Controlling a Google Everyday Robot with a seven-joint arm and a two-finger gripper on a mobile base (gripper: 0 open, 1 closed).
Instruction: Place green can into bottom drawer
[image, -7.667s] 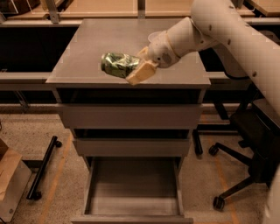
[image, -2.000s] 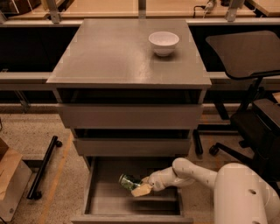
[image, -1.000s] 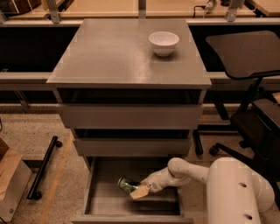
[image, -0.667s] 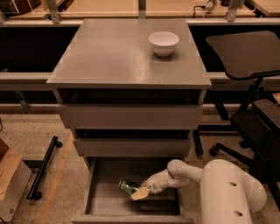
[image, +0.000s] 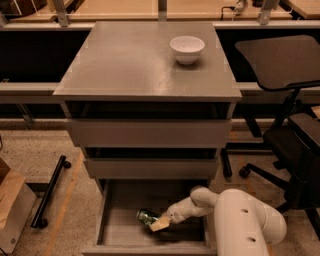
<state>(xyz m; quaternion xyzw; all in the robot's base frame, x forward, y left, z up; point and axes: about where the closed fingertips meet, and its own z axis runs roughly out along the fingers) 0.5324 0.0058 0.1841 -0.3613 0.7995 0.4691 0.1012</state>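
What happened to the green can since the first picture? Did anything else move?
The gripper carried the green can from above the cabinet top down into the bottom drawer, and is now letting it go. The white bowl stayed put, and the drawer stayed open.

White arm (image: 245, 220) w/ tan-jawed gripper (image: 159, 223) in bottom drawer (image: 145, 248).

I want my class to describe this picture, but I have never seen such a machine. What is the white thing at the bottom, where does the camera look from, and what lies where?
The white tube is the robot's single arm, ending in a two-finger gripper. The one camera looks down on the front of a grey three-drawer cabinet. A round white bowl stands on its top. The gripper reaches low into the open deep grey bottom drawer, letting go of a small shiny green drink can. Whether the can touches the drawer floor cannot be told.
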